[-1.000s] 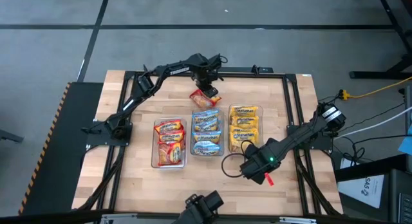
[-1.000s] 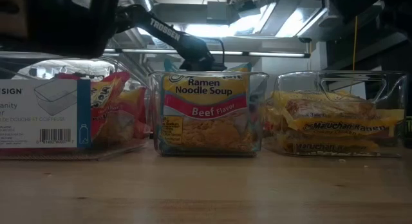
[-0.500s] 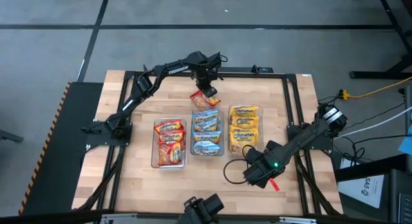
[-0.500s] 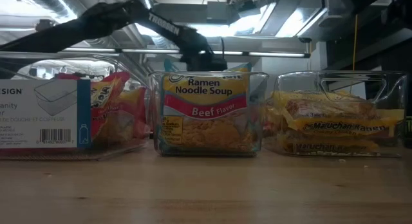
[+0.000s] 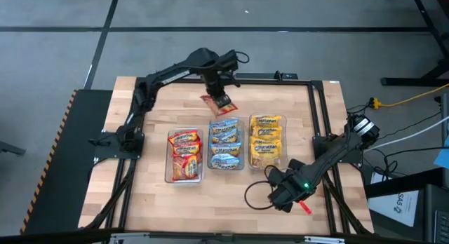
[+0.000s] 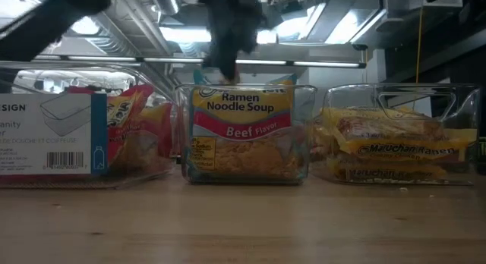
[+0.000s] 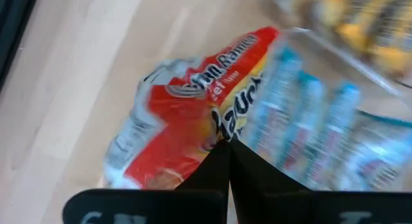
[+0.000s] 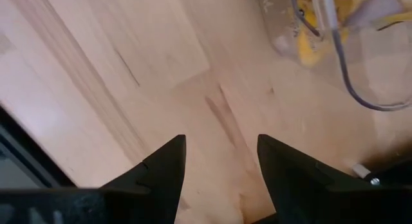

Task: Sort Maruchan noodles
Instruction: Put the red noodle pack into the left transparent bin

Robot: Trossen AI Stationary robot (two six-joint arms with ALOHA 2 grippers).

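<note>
Okay so your left claw (image 5: 219,98) is clamped on the red packet (image 5: 217,102) at the tabletop's (image 5: 140,195) far edge; lift it clear, carry it over to the left bin (image 5: 184,155), release low

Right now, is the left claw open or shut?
Shut: the left claw pinches the red crinkly plastic noodle packet, fingers meeting at its edge.

I work in a lab or workshop: my wooden table (image 5: 140,195) stands on a grey concrete floor (image 5: 210,48), with exposed ceiling ducts (image 6: 175,2) and strip lights (image 6: 304,64) overhead.
</note>
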